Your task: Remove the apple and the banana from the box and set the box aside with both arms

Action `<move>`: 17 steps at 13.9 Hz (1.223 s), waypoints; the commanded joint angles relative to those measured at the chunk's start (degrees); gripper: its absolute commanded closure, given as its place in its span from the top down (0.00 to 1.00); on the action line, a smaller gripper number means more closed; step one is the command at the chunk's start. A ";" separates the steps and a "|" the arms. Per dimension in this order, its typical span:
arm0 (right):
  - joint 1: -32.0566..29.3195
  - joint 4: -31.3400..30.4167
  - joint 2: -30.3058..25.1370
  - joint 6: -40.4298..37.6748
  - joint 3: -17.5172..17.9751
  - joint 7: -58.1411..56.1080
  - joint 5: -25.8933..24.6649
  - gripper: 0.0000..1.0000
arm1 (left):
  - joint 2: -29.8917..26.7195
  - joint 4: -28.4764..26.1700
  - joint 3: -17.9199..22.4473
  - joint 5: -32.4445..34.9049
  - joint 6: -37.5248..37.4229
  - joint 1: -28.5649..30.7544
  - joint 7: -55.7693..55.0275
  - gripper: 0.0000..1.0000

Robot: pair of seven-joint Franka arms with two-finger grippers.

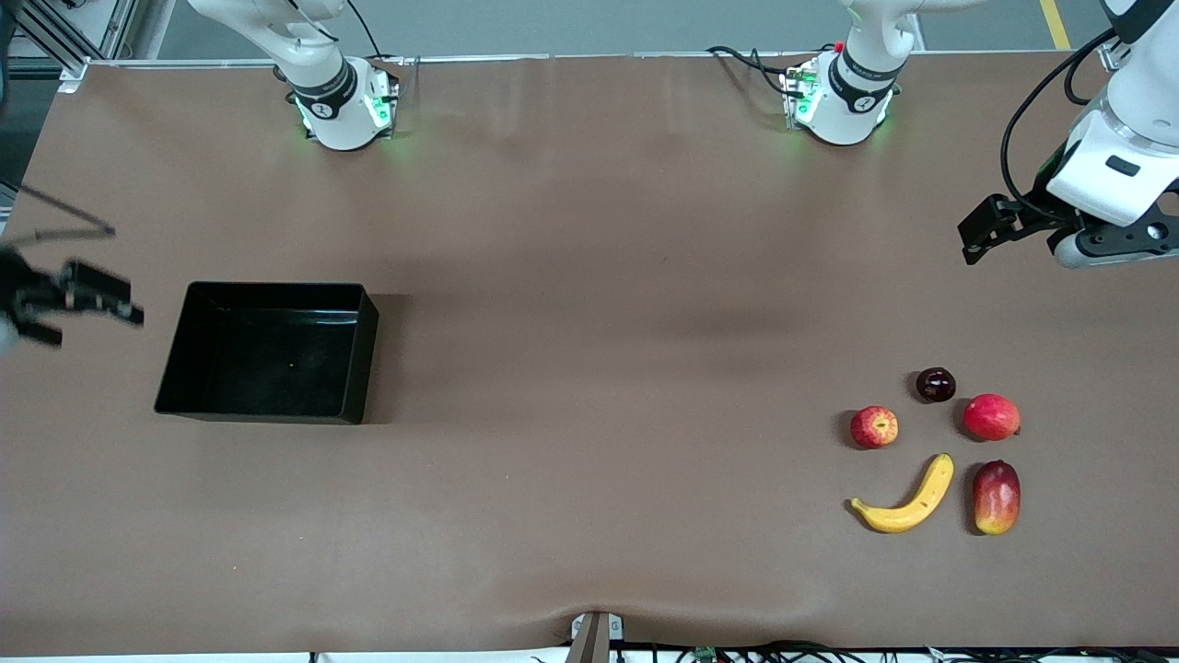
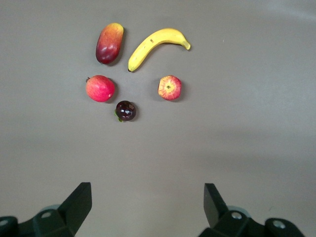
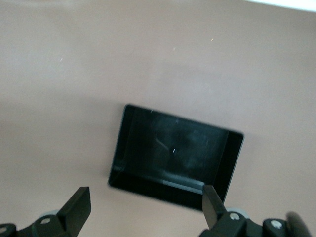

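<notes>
- I see the left gripper (image 2: 147,205) spread wide and empty, over bare table at its end.
- Right gripper (image 3: 145,207) wide open, empty, beside the box (image 1: 267,365).
- Banana (image 1: 907,502) and apple (image 1: 873,427) lie near each other toward the left arm's end.

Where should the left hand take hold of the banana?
Probably at the thick middle of the banana, coming straight down, fingers closing across its width. It lies flat and curved, its upper tip near the mango, so the mid-body has more finger room. The left hand is open.
</notes>
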 commanded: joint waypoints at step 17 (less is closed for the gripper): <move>-0.58 -14.32 -13.82 0.76 -0.73 13.46 -6.70 1.00 | 1.20 3.58 0.27 -0.99 0.23 -1.08 0.66 1.00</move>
